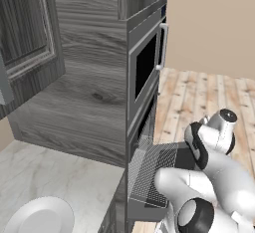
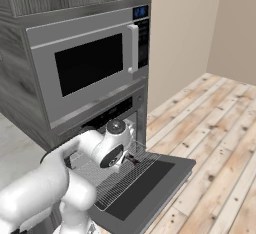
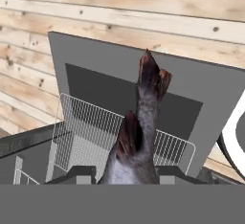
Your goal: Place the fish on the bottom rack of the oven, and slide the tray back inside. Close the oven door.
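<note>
My gripper (image 3: 127, 175) is shut on the fish (image 3: 141, 117), a slender dark grey fish whose tail points away from the hand. It hangs above the bottom rack (image 3: 88, 129), a grey wire-mesh tray pulled out over the oven door (image 3: 217, 91). The door lies dropped open and flat. From the right base view, the gripper (image 2: 131, 159) hovers just above the rack (image 2: 117, 180), in front of the dark oven (image 2: 112, 113) cavity, over the door (image 2: 170, 173). In the left base view the rack (image 1: 149, 172) juts out beside my arm.
A black-windowed appliance (image 2: 90, 68) with a vertical silver handle sits above the oven. A round white plate (image 1: 40, 217) rests on the marble counter (image 1: 55, 170) to the left. Wooden floor (image 2: 215, 128) spreads out beyond the open door.
</note>
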